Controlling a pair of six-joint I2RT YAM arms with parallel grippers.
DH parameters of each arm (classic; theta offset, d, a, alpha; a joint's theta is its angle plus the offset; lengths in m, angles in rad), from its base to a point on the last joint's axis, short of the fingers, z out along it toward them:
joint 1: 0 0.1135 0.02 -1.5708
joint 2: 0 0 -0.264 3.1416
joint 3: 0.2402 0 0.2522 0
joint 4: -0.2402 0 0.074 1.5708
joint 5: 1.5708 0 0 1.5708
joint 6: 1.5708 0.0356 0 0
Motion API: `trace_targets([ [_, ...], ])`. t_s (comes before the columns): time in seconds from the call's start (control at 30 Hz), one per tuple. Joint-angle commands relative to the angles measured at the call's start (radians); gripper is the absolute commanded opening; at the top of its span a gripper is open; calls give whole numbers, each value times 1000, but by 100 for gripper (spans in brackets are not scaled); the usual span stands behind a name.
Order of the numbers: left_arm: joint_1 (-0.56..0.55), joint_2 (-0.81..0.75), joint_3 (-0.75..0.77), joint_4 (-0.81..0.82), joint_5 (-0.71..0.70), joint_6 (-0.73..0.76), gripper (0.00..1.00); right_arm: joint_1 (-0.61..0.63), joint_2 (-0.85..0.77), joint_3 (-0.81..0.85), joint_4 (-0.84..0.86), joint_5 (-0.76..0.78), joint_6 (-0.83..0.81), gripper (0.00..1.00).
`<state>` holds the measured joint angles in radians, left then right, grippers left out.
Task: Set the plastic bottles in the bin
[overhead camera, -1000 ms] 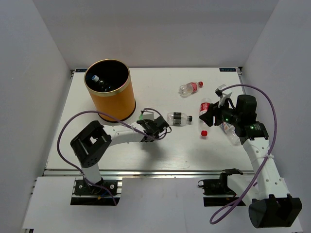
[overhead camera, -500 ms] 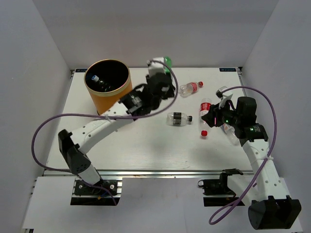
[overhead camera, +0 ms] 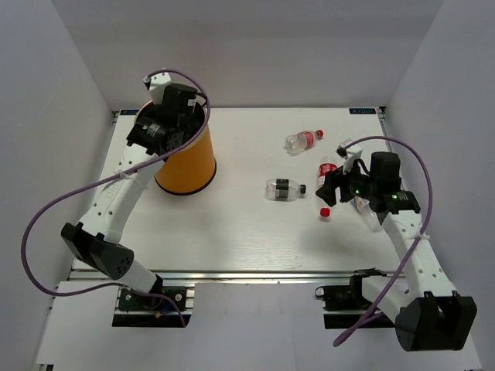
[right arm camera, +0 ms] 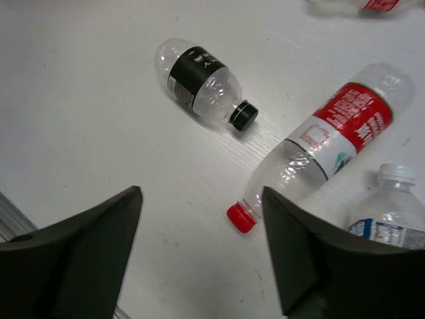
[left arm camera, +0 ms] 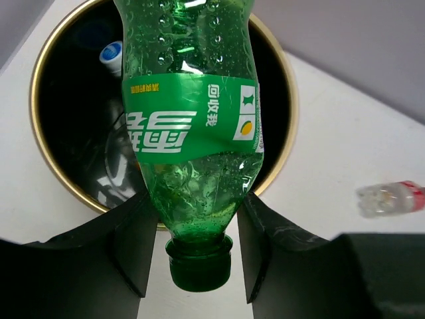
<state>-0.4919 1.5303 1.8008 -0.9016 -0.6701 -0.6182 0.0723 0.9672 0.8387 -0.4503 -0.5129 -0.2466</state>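
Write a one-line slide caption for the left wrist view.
Left gripper holds a green bottle near its neck, body poised over the bin; a second bottle visible inside.

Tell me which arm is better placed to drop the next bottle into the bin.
Left. The left gripper grips the green bottle above the bin; the right gripper hangs open, holding nothing.

place: robot lab cell | signs: white table (overhead camera: 232, 228) boxed by plain walls (overhead camera: 247, 54) — arms (overhead camera: 116, 199) on metal rail (overhead camera: 255, 272)
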Motion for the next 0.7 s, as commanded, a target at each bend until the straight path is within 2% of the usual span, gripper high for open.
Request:
trace_targets([
  [0.0, 56, -36, -61, -22, 72, -9, 6, 6, 62, 80, -39, -55, -104, 83],
  [0.03, 84, -36, -75, -7, 82, 4, 12, 4, 99, 95, -83, -65, -171, 90],
  [0.07, 98, -36, -75, -7, 93, 5, 22, 7, 137, 114, -93, -84, -193, 90],
  [0.1, 110, -18, -75, -6, 107, 5, 45, 9, 163, 134, -100, -85, -229, 90],
  [0.17, 133, 22, -37, -16, 121, 15, 66, 11, 195, 149, -97, -84, -275, 90],
  [0.2, 133, 34, -20, -16, 121, 15, 81, 15, 218, 157, -88, -84, -305, 90],
  [0.23, 142, 45, 18, -28, 136, 37, 89, 15, 228, 175, -85, -96, -321, 90],
  [0.3, 142, 56, 69, -28, 148, 57, 94, 33, 277, 198, -90, -116, -399, 90],
  [0.33, 142, 56, 84, -40, 149, 78, 100, 40, 289, 207, -105, -130, -419, 90],
  [0.43, 132, 42, 121, -51, 213, 138, 100, 81, 372, 258, -139, -134, -513, 90],
  [0.53, 131, 7, 88, -26, 383, 202, 100, 135, 473, 304, -155, -130, -594, 90],
  [0.57, 121, -18, 74, -26, 490, 237, 100, 168, 496, 333, -175, -130, -623, 90],
  [0.67, 121, -65, -48, -17, 701, 285, 100, 213, 597, 382, -209, -119, -674, 90],
])
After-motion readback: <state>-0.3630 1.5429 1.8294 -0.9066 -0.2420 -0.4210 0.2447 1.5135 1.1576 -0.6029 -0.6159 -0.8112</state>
